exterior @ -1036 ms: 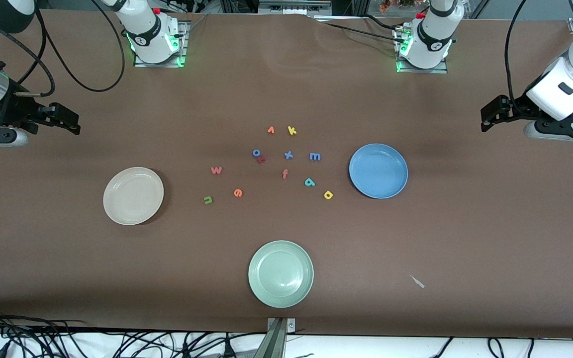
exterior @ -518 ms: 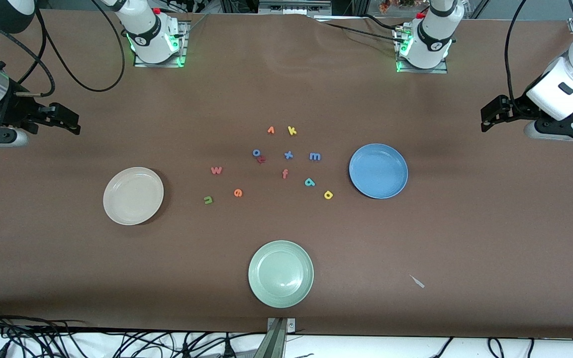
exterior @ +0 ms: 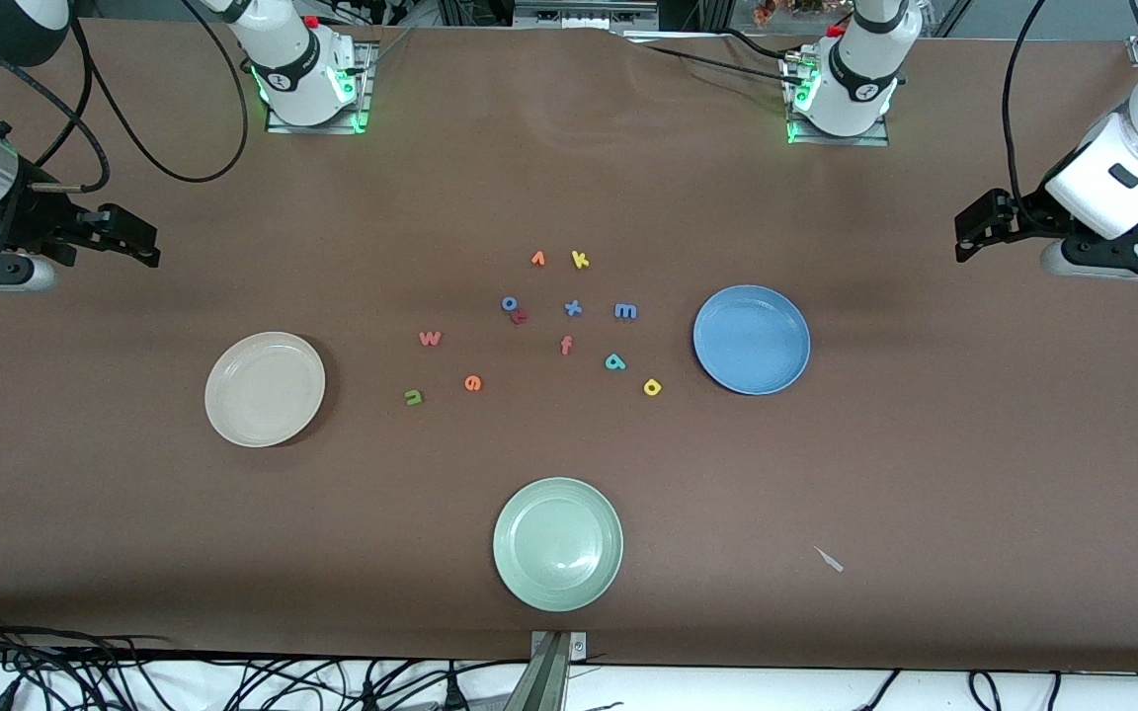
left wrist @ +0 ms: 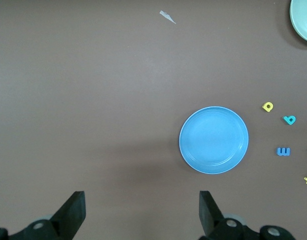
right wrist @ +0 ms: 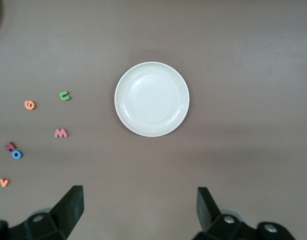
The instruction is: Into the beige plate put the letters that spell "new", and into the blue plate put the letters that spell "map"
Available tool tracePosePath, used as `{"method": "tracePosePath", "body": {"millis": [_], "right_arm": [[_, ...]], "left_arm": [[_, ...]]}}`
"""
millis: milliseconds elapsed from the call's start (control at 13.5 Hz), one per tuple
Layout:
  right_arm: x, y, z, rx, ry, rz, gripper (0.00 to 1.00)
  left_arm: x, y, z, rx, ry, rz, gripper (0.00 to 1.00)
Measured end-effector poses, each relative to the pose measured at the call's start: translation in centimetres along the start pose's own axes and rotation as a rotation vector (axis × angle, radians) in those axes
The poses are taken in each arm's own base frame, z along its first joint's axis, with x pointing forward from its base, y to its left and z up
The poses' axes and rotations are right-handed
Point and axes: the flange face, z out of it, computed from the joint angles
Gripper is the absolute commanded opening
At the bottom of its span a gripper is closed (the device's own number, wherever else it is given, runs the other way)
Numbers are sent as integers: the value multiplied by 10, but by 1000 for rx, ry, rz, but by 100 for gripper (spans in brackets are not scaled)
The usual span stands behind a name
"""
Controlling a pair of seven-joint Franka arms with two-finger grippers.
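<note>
The foam letters, such as the green "n" (exterior: 414,397) at center frame, look light, soft and flat, so pinching across their edges seems best. The left gripper (exterior: 974,229) at the right edge and the right gripper (exterior: 139,242) at the left edge both wait released, holding nothing.

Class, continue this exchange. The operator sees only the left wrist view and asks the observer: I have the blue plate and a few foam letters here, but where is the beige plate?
Observer: The round cream-beige plate sits toward the right arm's end of the table, with nothing in it.
Operator: And the letters for "new"?
Observer: The green foam "n", orange foam "e" and pinkish-red foam "w" lie on the table beside that plate, none in it.
Operator: Is the right gripper busy?
Observer: No. The right gripper is open and holds nothing, up over the table at the right arm's end.
</note>
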Motion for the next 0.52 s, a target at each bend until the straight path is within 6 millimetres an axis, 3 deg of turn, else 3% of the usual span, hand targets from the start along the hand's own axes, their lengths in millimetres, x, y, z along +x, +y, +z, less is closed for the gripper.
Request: {"method": "tracePosePath", "body": {"millis": [518], "right_arm": [[2, -1, 5, 0, -10, -1, 100]], "left_arm": [[0, 0, 0, 0, 0, 0, 100]]}}
